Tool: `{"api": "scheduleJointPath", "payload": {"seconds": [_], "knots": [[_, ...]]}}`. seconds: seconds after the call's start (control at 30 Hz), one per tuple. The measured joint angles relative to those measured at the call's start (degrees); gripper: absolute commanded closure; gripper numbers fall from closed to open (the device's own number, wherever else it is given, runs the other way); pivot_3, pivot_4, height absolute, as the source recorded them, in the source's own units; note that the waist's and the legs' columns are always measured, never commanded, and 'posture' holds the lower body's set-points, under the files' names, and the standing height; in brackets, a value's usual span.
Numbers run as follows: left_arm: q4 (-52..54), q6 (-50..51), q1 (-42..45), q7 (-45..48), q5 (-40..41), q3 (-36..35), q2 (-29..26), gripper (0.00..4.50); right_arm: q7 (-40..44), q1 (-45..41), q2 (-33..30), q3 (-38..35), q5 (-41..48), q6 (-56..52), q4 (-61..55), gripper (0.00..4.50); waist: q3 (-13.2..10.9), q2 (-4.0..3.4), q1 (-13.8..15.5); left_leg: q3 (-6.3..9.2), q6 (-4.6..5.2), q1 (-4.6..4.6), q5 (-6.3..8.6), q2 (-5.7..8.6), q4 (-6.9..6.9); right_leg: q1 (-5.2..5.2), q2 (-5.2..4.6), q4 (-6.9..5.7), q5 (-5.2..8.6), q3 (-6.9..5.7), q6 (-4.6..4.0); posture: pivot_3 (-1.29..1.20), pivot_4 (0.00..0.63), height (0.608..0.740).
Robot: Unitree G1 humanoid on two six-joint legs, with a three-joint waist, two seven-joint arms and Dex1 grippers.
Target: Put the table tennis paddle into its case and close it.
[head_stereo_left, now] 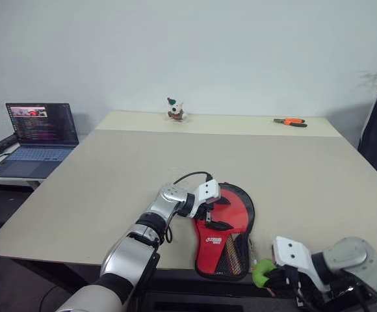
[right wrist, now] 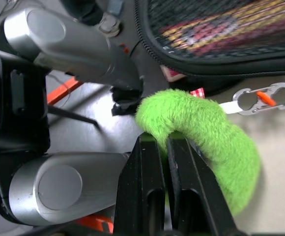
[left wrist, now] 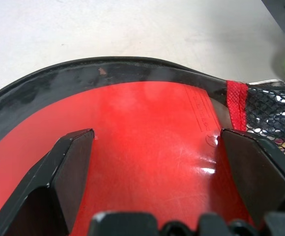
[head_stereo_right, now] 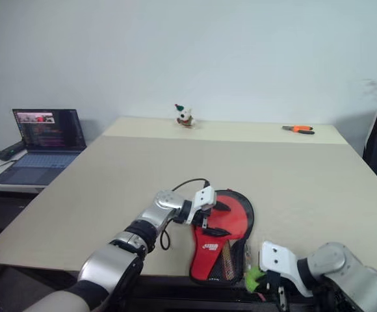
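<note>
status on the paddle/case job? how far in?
Done: the paddle lies inside the case, its red face showing through the cover's clear window. In hand: the left claw stands open over the paddle face; the right claw is shut on the fuzzy green tag at the table's near edge. Left: finishing the zip, which does not look fully closed yet.

You are seeing the case (head_stereo_left: 227, 237) lying at the near edge of the table (head_stereo_left: 110, 182), its tag (head_stereo_left: 263, 272) hanging just off its right. A toy (head_stereo_left: 174, 109) and pliers (head_stereo_left: 290, 121) are sitting along the far edge, and a laptop (head_stereo_left: 38, 138) is standing left of the table.
</note>
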State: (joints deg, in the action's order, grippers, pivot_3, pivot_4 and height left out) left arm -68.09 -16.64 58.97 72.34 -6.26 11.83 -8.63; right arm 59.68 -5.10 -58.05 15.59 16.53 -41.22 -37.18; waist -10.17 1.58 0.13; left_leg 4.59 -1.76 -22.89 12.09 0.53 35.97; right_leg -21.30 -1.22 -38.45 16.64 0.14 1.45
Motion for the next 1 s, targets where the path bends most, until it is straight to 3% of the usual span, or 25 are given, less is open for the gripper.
{"api": "scheduleJointPath", "payload": {"seconds": [0.4, 1.0], "knots": [[-1.41, 0.06, 0.65, -2.03, -0.05, 0.00, 1.34, 0.00, 1.50, 3.89, -4.53, -1.15, 4.48, -3.06, -11.10, 4.47, 0.05, -0.03, 0.24, 0.13, -0.01, -0.03, 0.01, -0.02, -0.01, 0.21, -0.03, 0.40, -0.02, -0.20, 0.05, 0.00, 0.150, 0.740], [-3.33, -0.18, 2.94, -5.57, -2.31, 0.24, 3.39, 0.00, -3.78, 4.70, -1.47, -0.59, 6.77, -9.33, -17.91, 4.47, 0.05, -0.02, 0.36, 0.15, -0.03, -0.07, 0.02, 0.00, -0.03, 0.21, -0.05, 0.46, -0.03, -0.23, 0.07, 0.00, 0.150, 0.740]]}}
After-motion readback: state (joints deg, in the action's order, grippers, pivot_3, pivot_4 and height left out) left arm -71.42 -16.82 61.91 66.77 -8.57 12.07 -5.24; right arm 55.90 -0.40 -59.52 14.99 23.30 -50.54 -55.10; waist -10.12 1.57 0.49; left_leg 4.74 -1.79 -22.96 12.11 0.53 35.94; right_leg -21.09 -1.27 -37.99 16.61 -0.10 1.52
